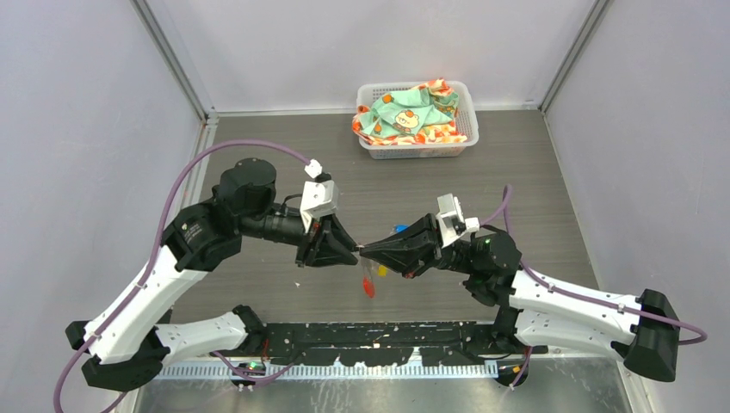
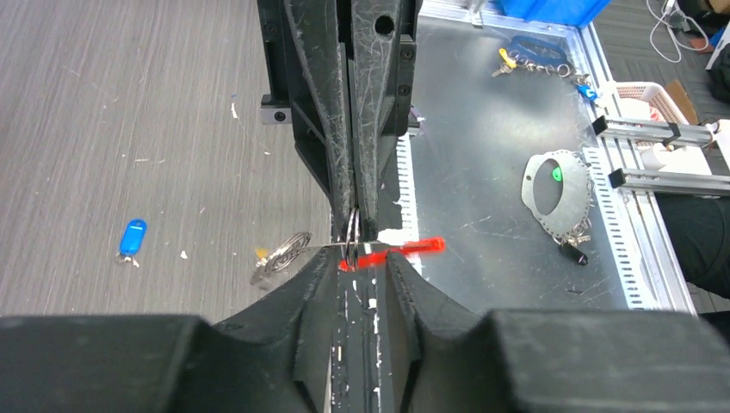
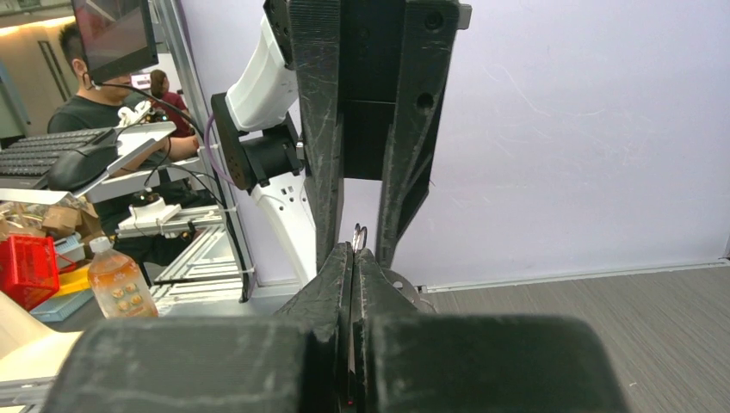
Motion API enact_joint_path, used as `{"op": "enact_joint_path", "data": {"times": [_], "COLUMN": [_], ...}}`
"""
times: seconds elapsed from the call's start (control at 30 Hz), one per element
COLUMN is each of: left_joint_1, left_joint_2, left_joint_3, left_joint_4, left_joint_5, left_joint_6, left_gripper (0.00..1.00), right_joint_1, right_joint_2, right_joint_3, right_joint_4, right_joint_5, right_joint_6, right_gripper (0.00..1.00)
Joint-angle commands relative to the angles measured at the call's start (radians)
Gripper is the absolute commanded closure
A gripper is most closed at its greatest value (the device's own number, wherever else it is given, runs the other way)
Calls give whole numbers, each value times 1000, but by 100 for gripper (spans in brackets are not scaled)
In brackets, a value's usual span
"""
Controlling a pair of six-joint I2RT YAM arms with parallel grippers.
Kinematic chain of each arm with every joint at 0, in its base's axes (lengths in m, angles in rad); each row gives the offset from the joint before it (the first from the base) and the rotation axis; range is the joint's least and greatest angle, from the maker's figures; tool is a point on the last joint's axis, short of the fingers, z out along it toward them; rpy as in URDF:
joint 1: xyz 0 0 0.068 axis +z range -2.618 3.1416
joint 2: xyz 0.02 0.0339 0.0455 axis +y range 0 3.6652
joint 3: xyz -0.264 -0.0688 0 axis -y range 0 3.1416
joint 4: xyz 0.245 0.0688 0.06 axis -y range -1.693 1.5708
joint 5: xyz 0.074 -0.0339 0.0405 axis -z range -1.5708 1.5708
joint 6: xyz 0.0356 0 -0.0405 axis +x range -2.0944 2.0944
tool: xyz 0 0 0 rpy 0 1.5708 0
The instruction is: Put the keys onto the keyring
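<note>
My right gripper (image 1: 365, 249) is shut on the keyring (image 2: 353, 237), a thin metal ring seen edge-on above the near table edge. Its red tag (image 2: 398, 250) sticks out sideways; in the top view the red tag (image 1: 368, 286) hangs below. My left gripper (image 2: 363, 258) faces it tip to tip, jaws open a narrow way, one finger on each side of the ring. A coiled metal loop with a yellow bit (image 2: 277, 256) sits just left of my left finger. The blue-tagged key (image 2: 132, 238) lies on the table. In the right wrist view the ring (image 3: 359, 234) pokes out past the shut fingertips.
A white basket (image 1: 418, 150) holding a patterned cloth (image 1: 405, 116) stands at the back of the table. On the metal shelf at the near edge lie another bunch of keys (image 2: 538, 60) and a round metal plate (image 2: 555, 191). Walls close in both sides.
</note>
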Motion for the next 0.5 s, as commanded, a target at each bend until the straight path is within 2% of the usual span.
{"op": "enact_joint_path", "data": {"times": [0.0, 0.13, 0.23, 0.33, 0.47], "left_joint_1": [7, 10, 11, 13, 13], "left_joint_2": [-6, -12, -11, -14, -11], "left_joint_3": [15, 7, 4, 1, 8], "left_joint_4": [69, 74, 61, 13, -74], "left_joint_5": [47, 50, 43, 10, -9], "left_joint_6": [-39, -38, -15, 42, 123], "left_gripper": [75, 88, 99, 100, 100], "right_joint_1": [-2, -2, -1, -2, -2], "right_joint_2": [8, 18, 21, 1, -36], "right_joint_3": [2, 12, 41, 108, 296], "right_joint_4": [110, 79, -4, -226, -698], "right_joint_5": [5, 4, 8, -9, 23], "right_joint_6": [20, 20, 25, 5, -129], "right_gripper": [99, 99, 97, 75, 51]}}
